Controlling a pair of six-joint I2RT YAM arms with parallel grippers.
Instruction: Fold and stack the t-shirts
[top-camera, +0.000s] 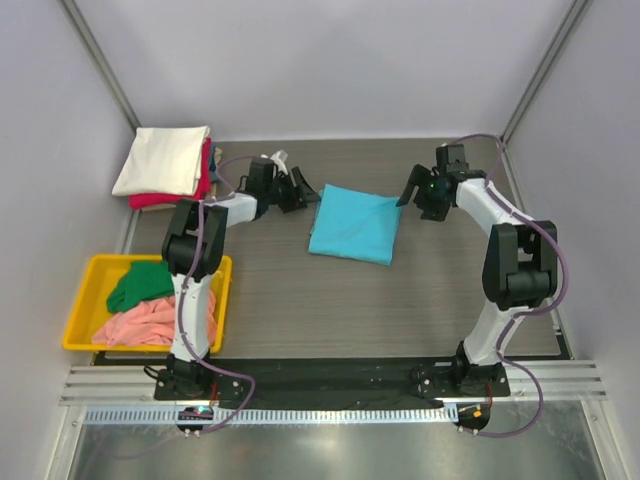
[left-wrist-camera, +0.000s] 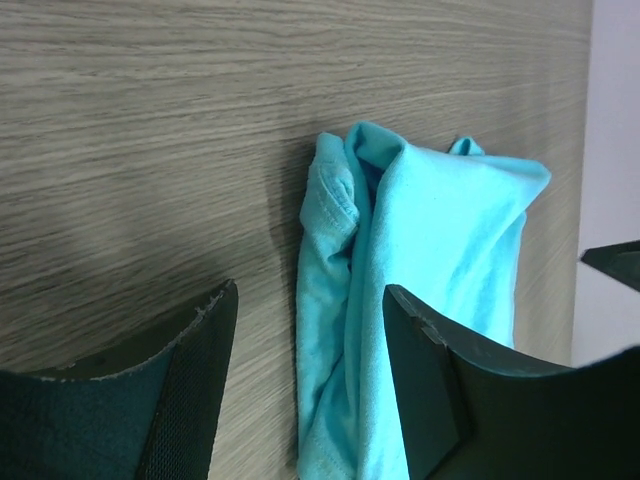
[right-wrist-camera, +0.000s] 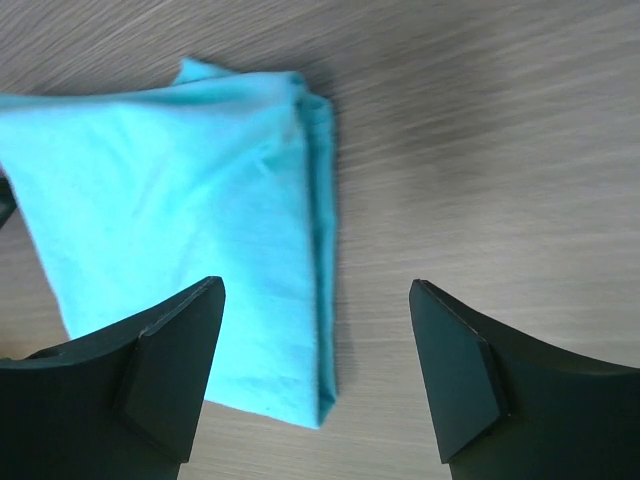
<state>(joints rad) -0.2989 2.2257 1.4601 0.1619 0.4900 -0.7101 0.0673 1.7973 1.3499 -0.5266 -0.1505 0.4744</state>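
The left arm (top-camera: 190, 262) is standing up from its base at the lower left of the top view, bending at the elbow, its forearm lying rightward toward the upper centre. The left gripper (top-camera: 297, 190) is pointing right, its jaws standing partly open. The right arm (top-camera: 512, 262) is standing at the lower right, folding up and leftward. The right gripper (top-camera: 410, 192) is pointing left and downward, its jaws gaping wide.
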